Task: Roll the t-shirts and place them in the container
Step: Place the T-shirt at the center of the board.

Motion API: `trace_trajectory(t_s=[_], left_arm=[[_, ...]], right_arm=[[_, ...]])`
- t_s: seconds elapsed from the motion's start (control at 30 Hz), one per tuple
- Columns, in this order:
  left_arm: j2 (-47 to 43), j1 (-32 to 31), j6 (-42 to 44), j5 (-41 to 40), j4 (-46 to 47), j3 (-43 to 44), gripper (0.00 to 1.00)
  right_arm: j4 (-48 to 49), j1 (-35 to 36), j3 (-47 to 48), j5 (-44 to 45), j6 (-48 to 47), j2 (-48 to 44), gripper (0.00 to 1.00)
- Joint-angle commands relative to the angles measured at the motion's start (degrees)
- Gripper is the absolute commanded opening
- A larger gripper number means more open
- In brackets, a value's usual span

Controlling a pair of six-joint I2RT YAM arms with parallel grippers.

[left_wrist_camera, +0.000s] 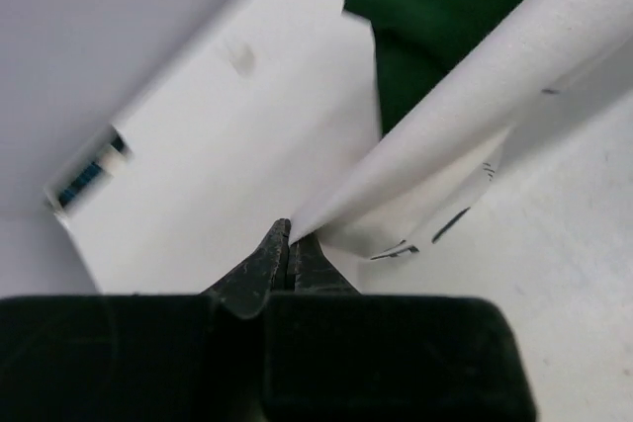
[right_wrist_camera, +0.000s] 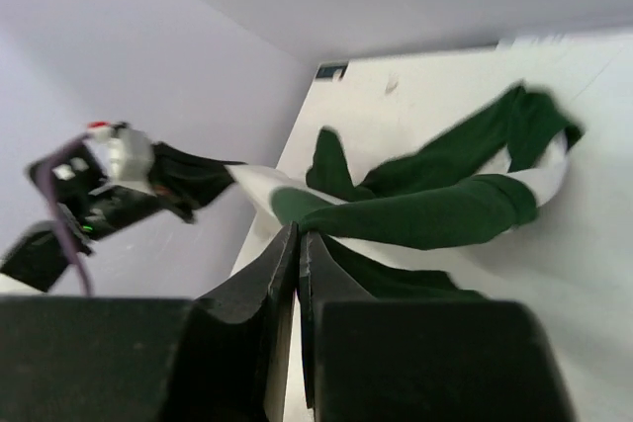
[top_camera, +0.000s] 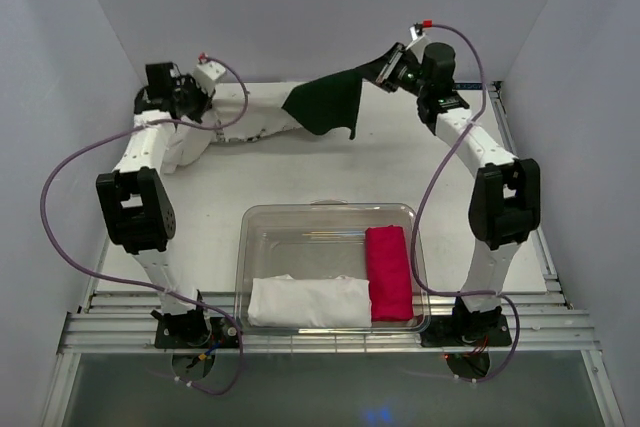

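The white and green t-shirt (top_camera: 250, 119) hangs stretched between my two grippers, over the far part of the table. In the left wrist view my left gripper (left_wrist_camera: 289, 236) is shut on a taut white fold of that t-shirt (left_wrist_camera: 465, 96), with a dark green part of it behind. My right gripper (top_camera: 379, 69) holds the dark green part of the t-shirt (top_camera: 326, 103) lifted off the table at the far middle. The right wrist view shows my right gripper (right_wrist_camera: 300, 236) shut on the green part of the t-shirt (right_wrist_camera: 435, 216), which is one piece with the white part (right_wrist_camera: 544, 177).
A clear plastic bin (top_camera: 330, 210) stands at the near middle of the table. It holds a rolled white cloth (top_camera: 308, 300) and a rolled bright pink cloth (top_camera: 388, 273). Walls close the table in at the back and on both sides.
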Motion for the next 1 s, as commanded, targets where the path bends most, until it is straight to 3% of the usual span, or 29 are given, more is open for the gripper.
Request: trace_trajectory(t_s=[0.0,0.07,0.13,0.2,0.3,0.5,0.8,0.97], left_arm=[[-2.34,2.63,2.9,21.64,-9.39,19.0,0.0],[-1.73,2.89,8.6,31.03,-18.89,23.7,0.0],[-1.02,3.24,8.55,35.37,-23.9,27.83,0.0],[-1.46,4.29,6.45,42.9,-25.41,27.85,0.0],[-2.51,4.65,6.35,48.03,-25.59,24.34,0.0],[-2.26,4.92,6.01,52.35,-27.0,24.33,0.0],[-3.04,5.09,4.16,51.47,-26.3,28.98,0.0],[-6.64,4.83,-7.75,54.28,-20.6,32.33,0.0]], right_arm=[[-0.37,-3.2,7.48,3.06,-9.73,-9.96,0.08],[-0.81,-4.26,8.36,3.15,-12.81,-13.65,0.08],[-1.25,-4.43,8.54,3.24,-17.53,-17.77,0.08],[-1.35,-4.35,7.66,2.81,-20.19,-20.77,0.08],[1.47,-4.43,4.6,2.28,-22.57,-26.31,0.08],[2.17,-4.26,5.11,1.93,-23.98,-30.1,0.08],[1.74,-4.17,7.22,4.46,-27.31,-32.2,0.08],[-0.72,-4.17,8.1,7.45,-34.96,-35.98,0.08]])
